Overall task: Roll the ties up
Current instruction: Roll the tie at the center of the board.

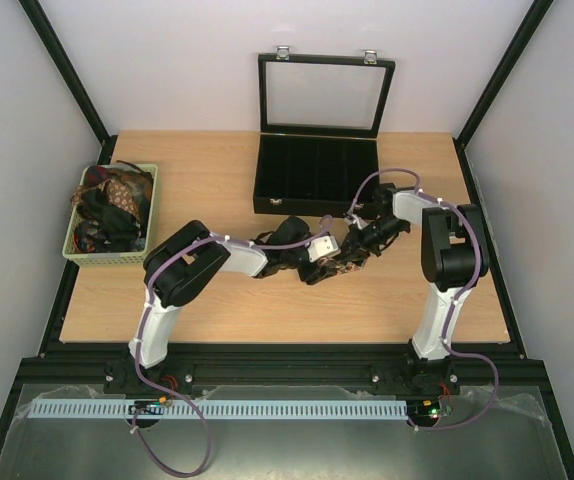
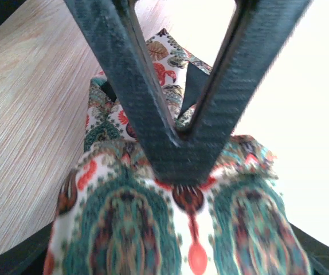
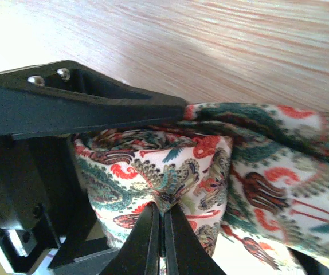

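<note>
The tie [image 2: 124, 229] I am working on is cream with a busy paisley print in teal, red and brown. It is bunched into a thick, loosely folded wad rather than lying flat. It sits about the middle of the tabletop [image 1: 267, 310], a little toward the near edge from the black case [image 1: 312, 208], and both my arms reach in to meet over it. My right gripper [image 3: 163, 226] has its fingers pressed tight together, and the cloth's creases run into their tips, so it is pinching a fold on the upper side of the wad. My left gripper [image 2: 179, 163] points down onto the tie. Its fingers are wide apart, with the wad between them. One of its fingers lies along the top of the wad in my right wrist view. The case stands at the far edge with its glass lid upright. The green basket [image 1: 107, 260] against the left edge holds the other ties [image 1: 117, 200] in a dark heap. Bare wood shows along the near edge and toward both near corners.
</note>
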Action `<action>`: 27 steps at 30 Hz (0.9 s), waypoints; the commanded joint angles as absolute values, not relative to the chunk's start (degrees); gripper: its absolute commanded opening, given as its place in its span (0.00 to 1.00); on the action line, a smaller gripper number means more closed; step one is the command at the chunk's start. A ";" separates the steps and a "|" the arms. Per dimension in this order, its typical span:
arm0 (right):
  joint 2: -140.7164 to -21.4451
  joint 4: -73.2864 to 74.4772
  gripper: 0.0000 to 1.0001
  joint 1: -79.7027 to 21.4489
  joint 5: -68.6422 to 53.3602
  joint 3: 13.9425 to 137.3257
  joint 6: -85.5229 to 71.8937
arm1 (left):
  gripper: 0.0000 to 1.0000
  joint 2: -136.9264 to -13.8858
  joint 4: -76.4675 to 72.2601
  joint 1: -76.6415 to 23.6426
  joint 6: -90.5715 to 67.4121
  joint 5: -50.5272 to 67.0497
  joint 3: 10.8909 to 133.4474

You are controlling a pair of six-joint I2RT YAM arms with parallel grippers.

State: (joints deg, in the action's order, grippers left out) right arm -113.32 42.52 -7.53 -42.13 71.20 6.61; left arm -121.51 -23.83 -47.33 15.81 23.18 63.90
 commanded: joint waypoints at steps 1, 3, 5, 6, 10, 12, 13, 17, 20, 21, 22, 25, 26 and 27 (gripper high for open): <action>-117.80 41.07 0.01 -7.09 -28.95 69.80 5.46 | 0.74 -121.94 -18.98 -47.72 15.82 24.87 65.49; -118.07 40.08 0.01 -7.08 -27.41 69.27 4.71 | 0.76 -121.82 -20.33 -47.80 15.17 25.53 66.49; -118.20 39.20 0.01 -7.09 -26.12 68.88 4.04 | 0.78 -121.89 -21.87 -47.80 14.68 26.63 67.00; -118.21 38.82 0.01 -7.07 -25.78 68.78 3.84 | 0.78 -122.01 -22.74 -47.77 14.42 27.22 67.05; -118.37 37.87 0.01 -7.09 -23.87 68.58 3.33 | 0.79 -123.06 -25.39 -47.87 13.54 28.36 67.27; -118.34 37.56 0.01 -7.12 -22.25 68.07 3.29 | 0.79 -123.82 -26.83 -47.88 12.71 28.80 67.37; -118.24 37.41 0.01 -7.17 -21.49 67.77 3.32 | 0.79 -124.21 -27.37 -47.88 12.30 29.03 67.52; -118.02 37.22 0.01 -7.18 -20.06 66.89 3.43 | 0.78 -125.75 -28.98 -47.98 11.12 29.60 67.93; -118.33 37.03 0.01 -7.31 -19.96 66.97 3.52 | 0.73 -126.96 -29.50 -48.22 11.29 29.74 68.96; -118.57 37.01 0.01 -7.32 -19.95 67.05 3.52 | 0.70 -127.45 -29.12 -48.39 11.71 29.78 69.54; -118.83 37.00 0.01 -7.37 -19.95 67.23 3.55 | 0.69 -127.81 -28.88 -48.55 12.34 29.87 69.94; -119.98 37.00 0.01 -7.44 -19.82 67.80 3.78 | 0.62 -127.99 -27.17 -49.05 15.15 30.15 70.23; -120.36 37.01 0.01 -7.51 -19.78 68.10 3.90 | 0.59 -127.78 -26.19 -49.11 16.02 29.94 70.10; -120.73 36.98 0.01 -7.52 -19.79 68.41 4.11 | 0.57 -127.37 -25.19 -49.08 16.86 29.48 69.73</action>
State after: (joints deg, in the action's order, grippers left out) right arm -113.71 41.50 -6.33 -32.67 70.67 3.90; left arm -126.21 -27.90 -47.44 14.02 27.86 68.93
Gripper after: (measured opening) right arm 0.016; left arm 0.601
